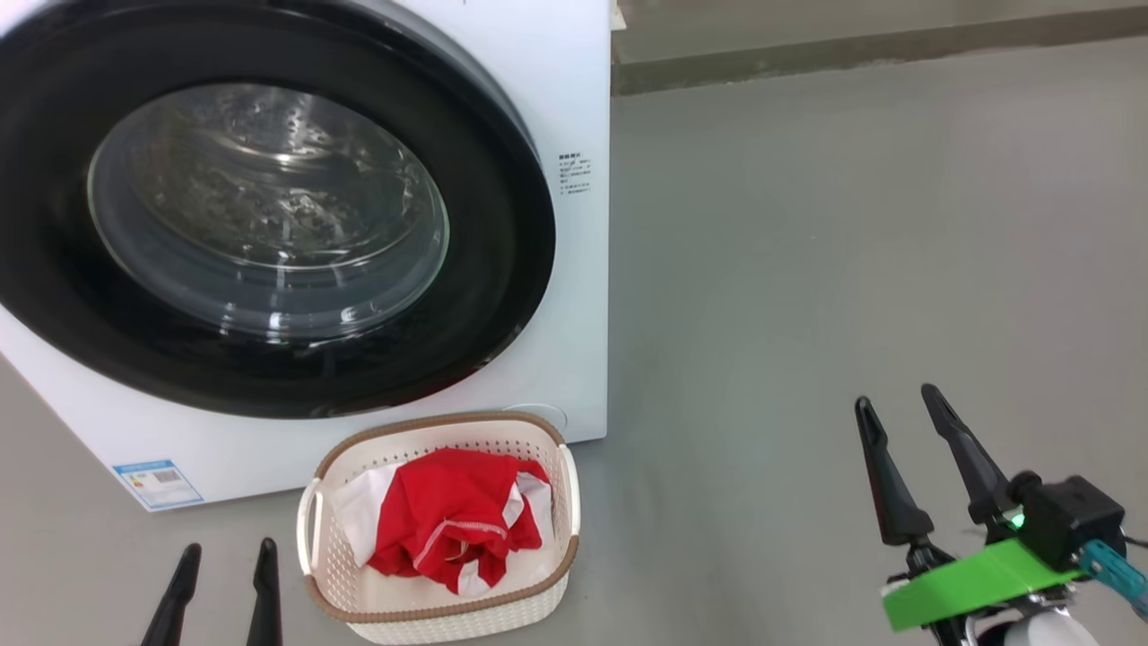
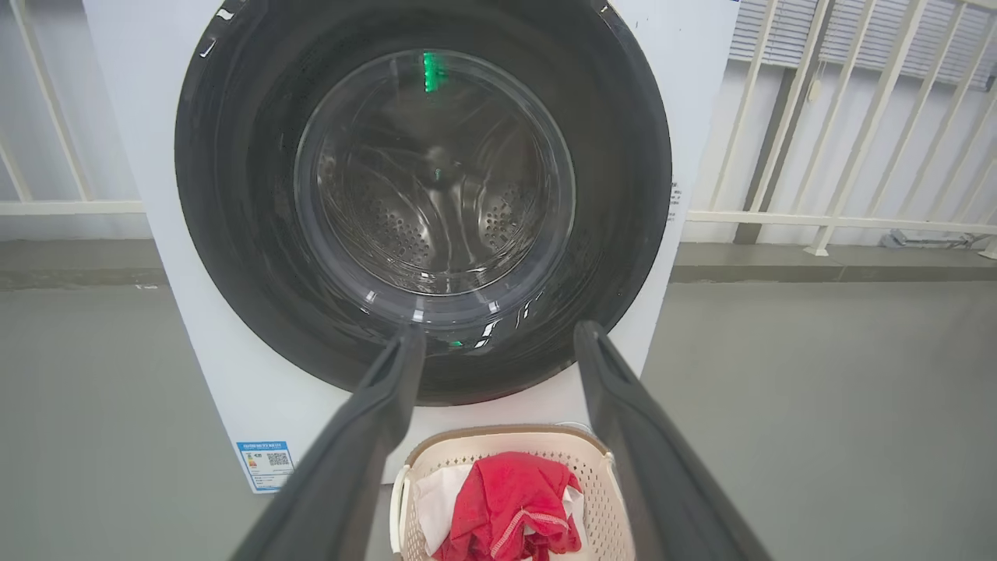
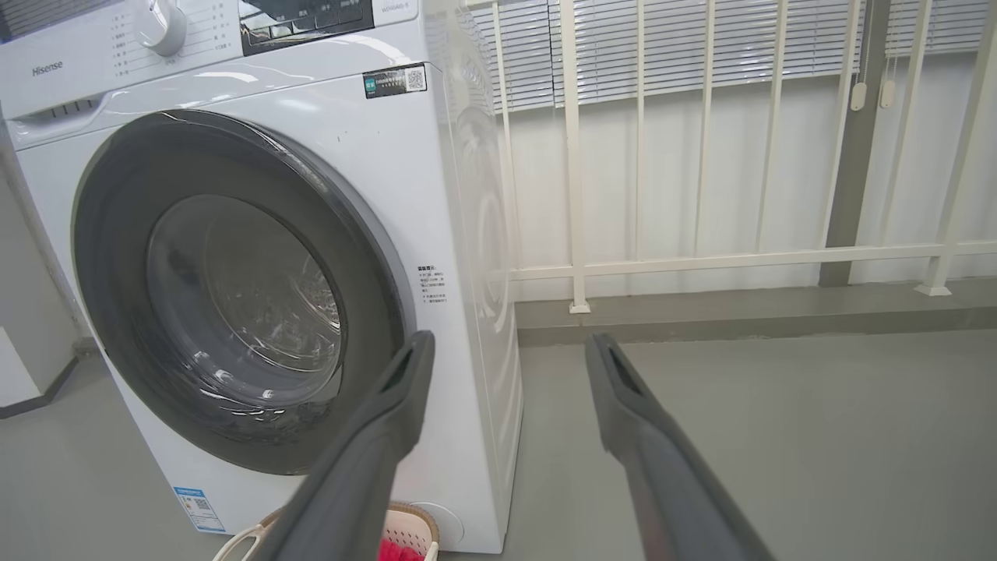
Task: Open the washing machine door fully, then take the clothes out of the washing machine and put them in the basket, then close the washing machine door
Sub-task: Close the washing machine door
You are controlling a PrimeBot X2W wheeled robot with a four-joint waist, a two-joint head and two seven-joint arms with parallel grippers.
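Note:
The washing machine (image 1: 574,81) (image 2: 701,47) (image 3: 350,156) stands ahead with its door (image 1: 502,179) (image 2: 234,195) (image 3: 117,257) lying flat against the front; bare steel drum shows through the glass. The basket (image 1: 547,588) (image 2: 596,467) (image 3: 409,518) sits on the floor before the machine, holding the red and white clothes (image 1: 448,516) (image 2: 506,499) (image 3: 393,552). My left gripper (image 1: 226,556) (image 2: 498,331) hangs open left of the basket, nothing between its fingers. My right gripper (image 1: 897,399) (image 3: 506,343) stands open over bare floor to the right.
Grey floor (image 1: 852,224) stretches right of the machine. A white railing (image 3: 701,257) with blinds behind it runs along a low kerb (image 1: 852,54) at the back. A pale wall or cabinet (image 3: 15,374) stands left of the machine.

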